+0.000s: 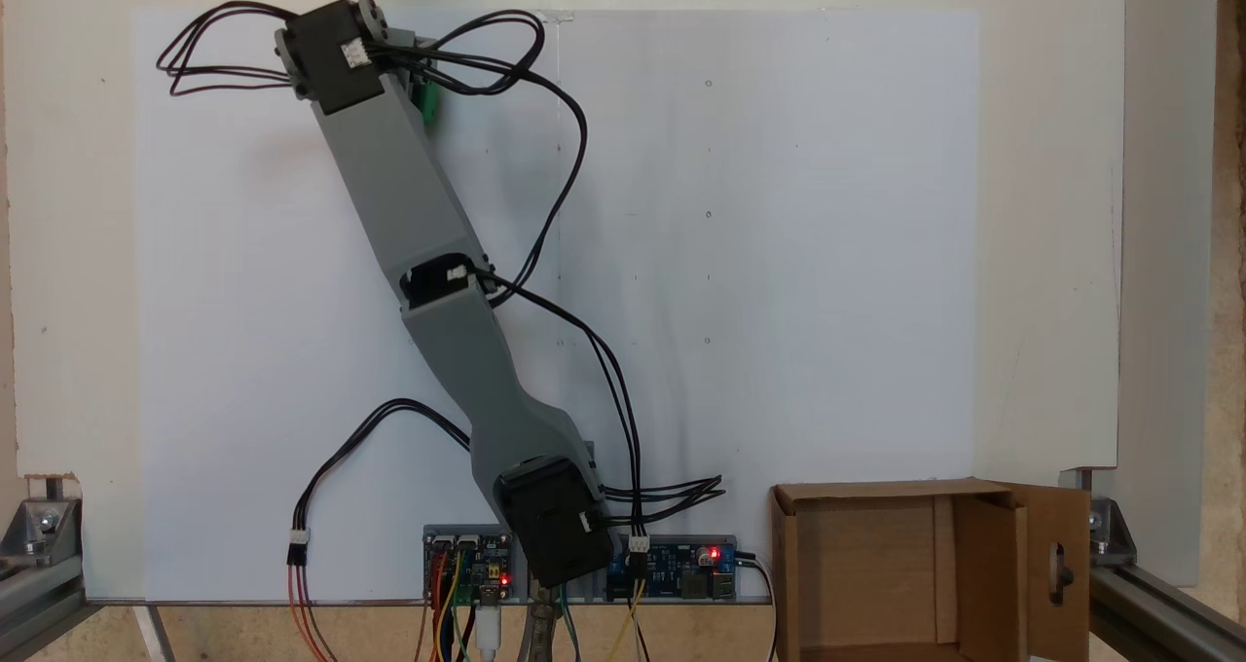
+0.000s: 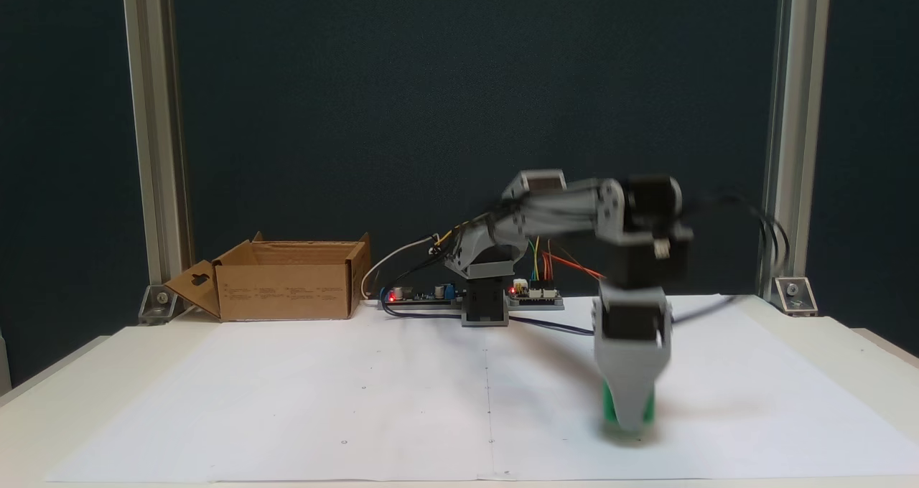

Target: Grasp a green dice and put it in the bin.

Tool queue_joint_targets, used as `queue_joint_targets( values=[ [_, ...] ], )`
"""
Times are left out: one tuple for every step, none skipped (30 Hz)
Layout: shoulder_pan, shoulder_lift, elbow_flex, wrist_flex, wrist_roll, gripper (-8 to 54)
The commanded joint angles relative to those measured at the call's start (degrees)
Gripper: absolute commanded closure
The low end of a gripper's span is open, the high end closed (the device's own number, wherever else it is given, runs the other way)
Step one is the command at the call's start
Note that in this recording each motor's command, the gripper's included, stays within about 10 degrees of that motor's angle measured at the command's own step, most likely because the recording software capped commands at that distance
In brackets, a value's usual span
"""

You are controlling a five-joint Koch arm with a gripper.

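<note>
I read this as the grasp step: my gripper (image 2: 630,422) stands low on the white surface (image 2: 359,402) at lower right of the frame, with the green dice (image 2: 609,406) showing on either side of it. Despite the blur, I can tell that it has clamped. The dice is a small bright green sliver. Next comes a lift and swing toward the bin (image 2: 283,287) at left.

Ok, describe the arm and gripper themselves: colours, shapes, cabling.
The arm has flat, tapering grey plastic links joined by boxy black servo motors with small white connectors. Thin black cables loop loosely from joint to joint. The gripper is a grey wedge narrowing toward its tip below a black motor.
</note>
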Motion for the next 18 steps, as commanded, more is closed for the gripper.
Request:
queue_joint_targets(
  values=[
    [0.7,9.5,3.4,-0.6,-0.2,33.7],
    [0.8,12.1,8.0,-2.9,-0.2,33.7],
    [0.9,14.8,12.9,-5.6,-0.2,33.7],
    [1.1,17.6,17.2,-8.4,-0.2,33.7],
    [1.6,20.5,21.0,-11.0,-0.2,33.7],
    [2.0,23.3,23.9,-13.0,-0.2,33.7],
    [2.5,25.9,26.8,-14.8,-0.3,33.7],
    [3.3,28.5,30.0,-16.9,-0.7,33.7],
    [4.1,30.9,33.3,-19.2,-1.1,33.7],
    [5.4,33.5,36.7,-21.5,-1.6,33.7],
    [6.7,35.5,39.6,-23.3,-2.0,33.7],
    [7.8,37.4,41.7,-24.3,-2.8,33.7],
    [9.1,39.4,43.7,-24.9,-3.7,33.7],
    [10.7,40.9,45.0,-25.2,-4.7,33.7],
    [12.6,42.6,46.2,-25.2,-5.5,33.7],
    [14.4,44.5,47.6,-25.5,-6.8,33.7],
    [16.3,46.7,49.9,-26.2,-7.8,33.7],
    [18.3,48.9,52.5,-27.2,-9.0,33.7]
  ],
)
